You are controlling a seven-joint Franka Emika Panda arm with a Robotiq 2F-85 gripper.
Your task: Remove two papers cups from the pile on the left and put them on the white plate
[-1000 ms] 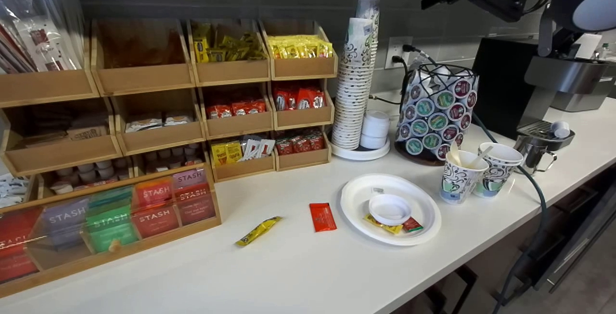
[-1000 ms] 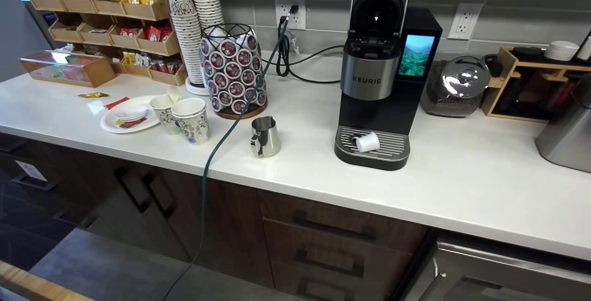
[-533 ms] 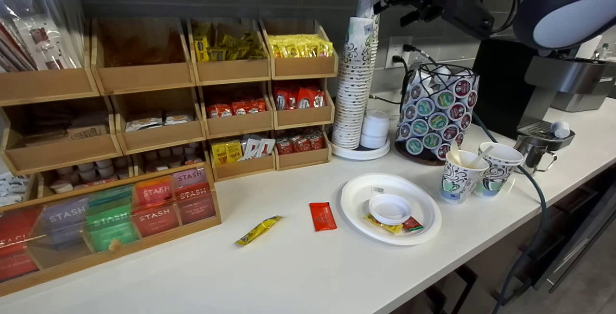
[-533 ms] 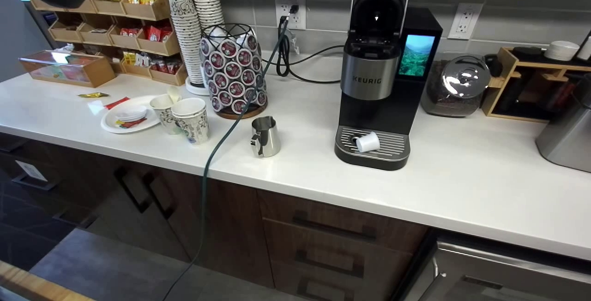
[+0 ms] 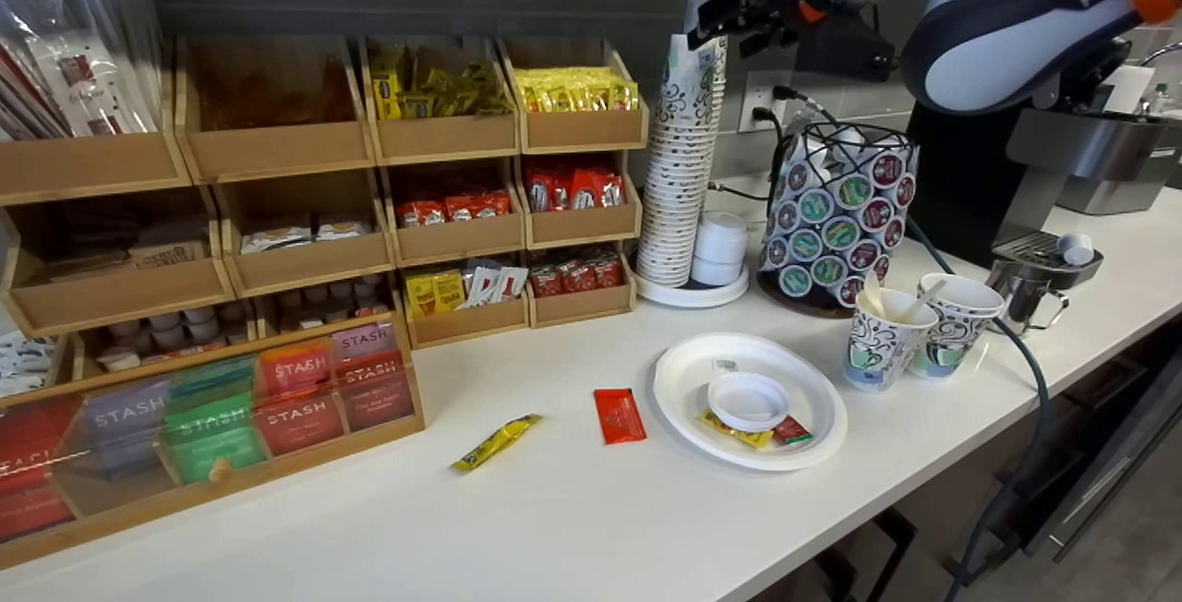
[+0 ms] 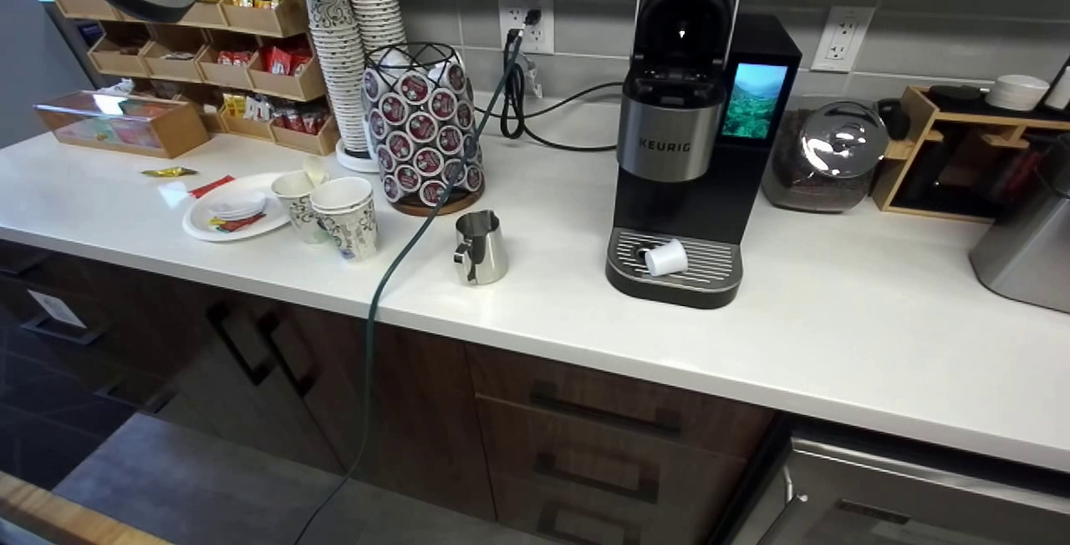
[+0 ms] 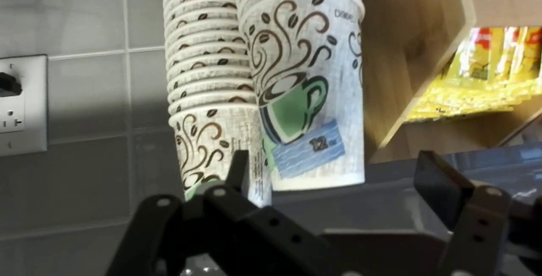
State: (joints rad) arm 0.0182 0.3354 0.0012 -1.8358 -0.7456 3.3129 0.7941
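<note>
Resting toward the front of the worktop (image 5: 554, 519), the white plate (image 5: 817, 390) bears a shallow white bowl (image 5: 750, 396) and small packets (image 5: 791, 430). Farther back, the pile (image 5: 677, 179) of nested, inverted paper cups (image 7: 313, 94) stands on a round white stand (image 5: 704, 295); close to its top is the pincer (image 7: 333, 159), jaws parted wide. Just behind rises a taller column (image 7: 207, 64).

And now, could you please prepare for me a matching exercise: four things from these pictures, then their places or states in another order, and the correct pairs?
1. round white disposable plate
2. flat red rectangular packet
3. black two-fingered pincer
4. small white tapered pod

A. open, near the patterned white paper cups
B. lying on a grey slotted drip tray
C. bearing a small round white bowl
D. on the white counter, beside the plate

Pairs: 1-C; 2-D; 3-A; 4-B
</note>
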